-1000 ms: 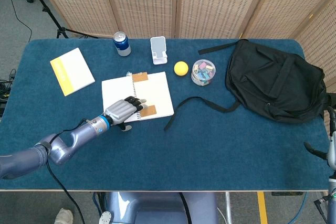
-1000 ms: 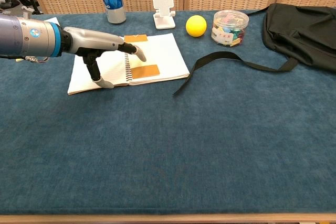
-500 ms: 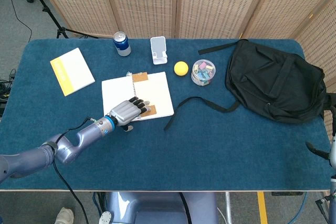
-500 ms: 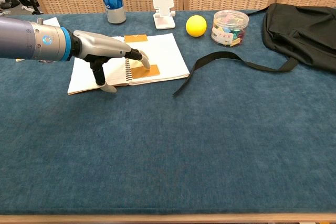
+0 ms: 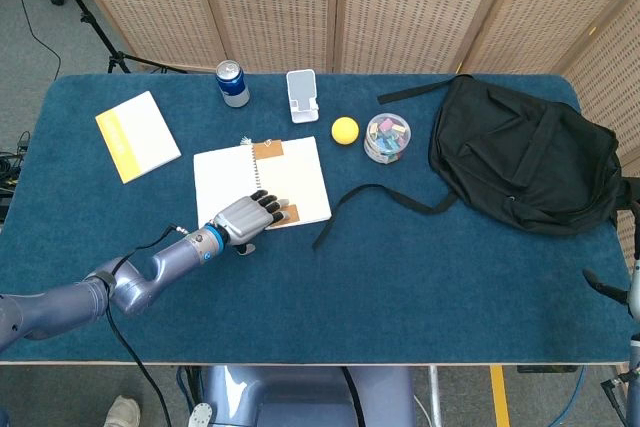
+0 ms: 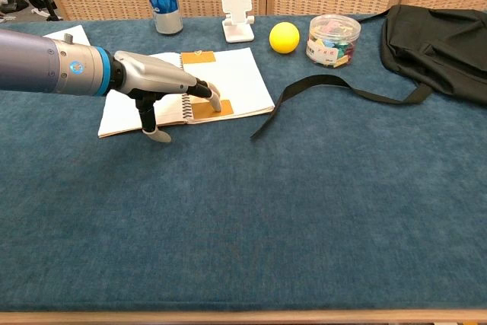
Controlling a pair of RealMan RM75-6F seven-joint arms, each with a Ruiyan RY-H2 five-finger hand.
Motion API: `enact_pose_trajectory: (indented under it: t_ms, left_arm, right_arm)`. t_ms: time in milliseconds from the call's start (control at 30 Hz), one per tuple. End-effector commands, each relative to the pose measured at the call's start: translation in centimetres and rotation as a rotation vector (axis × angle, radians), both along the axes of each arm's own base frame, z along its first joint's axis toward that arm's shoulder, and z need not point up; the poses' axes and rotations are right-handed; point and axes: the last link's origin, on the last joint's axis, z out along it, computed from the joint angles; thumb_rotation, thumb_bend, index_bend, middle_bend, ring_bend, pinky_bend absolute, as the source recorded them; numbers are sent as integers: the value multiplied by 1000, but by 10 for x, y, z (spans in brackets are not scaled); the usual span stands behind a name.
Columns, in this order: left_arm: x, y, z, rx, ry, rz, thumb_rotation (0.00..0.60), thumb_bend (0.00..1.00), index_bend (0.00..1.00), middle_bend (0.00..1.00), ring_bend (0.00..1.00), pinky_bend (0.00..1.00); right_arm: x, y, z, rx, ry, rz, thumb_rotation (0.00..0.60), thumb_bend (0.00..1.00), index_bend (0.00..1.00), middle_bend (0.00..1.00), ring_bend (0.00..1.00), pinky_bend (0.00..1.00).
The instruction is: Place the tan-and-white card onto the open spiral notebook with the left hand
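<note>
The open spiral notebook (image 5: 232,175) (image 6: 238,78) lies left of the table's middle. One tan card (image 5: 267,148) (image 6: 197,55) lies at its far edge by the spiral. A second tan card (image 5: 290,213) (image 6: 203,109) lies at the near edge of the right page. My left hand (image 5: 243,222) (image 6: 158,81) reaches over the notebook's near edge, palm down with fingers spread, and its fingertips (image 6: 215,101) rest on that second card. The thumb points down in front of the notebook. Only a dark sliver of my right hand (image 5: 603,285) shows at the right edge of the head view.
A yellow-and-white booklet (image 5: 137,135) lies at far left. Behind the notebook stand a blue can (image 5: 233,84), a white phone stand (image 5: 302,95), a yellow ball (image 5: 345,130) and a clear tub (image 5: 387,138). A black backpack (image 5: 525,152) fills the right, its strap (image 5: 370,199) trailing toward the notebook.
My left hand has slid a little toward the notebook's near right corner and come lower, so its fingertips now lie on the near tan card. The right arm is still.
</note>
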Motion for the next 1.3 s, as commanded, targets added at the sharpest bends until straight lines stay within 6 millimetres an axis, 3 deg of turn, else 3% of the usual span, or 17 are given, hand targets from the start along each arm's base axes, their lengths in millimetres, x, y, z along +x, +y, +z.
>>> enact_pose_trajectory:
  t_ms: [33,1300]
  left_arm:
    - [-1,0,0,-1,6,-2,600,306,165,0,0,22]
    - [-8,3,3,-6,53,-45,600,304,207,0,0,23]
  right_arm:
    - [0,0,0,-1,0,-1,600,0,17,0,0,0]
    - [0,1,0,-4,4,-6,600,0,17,0,0,0]
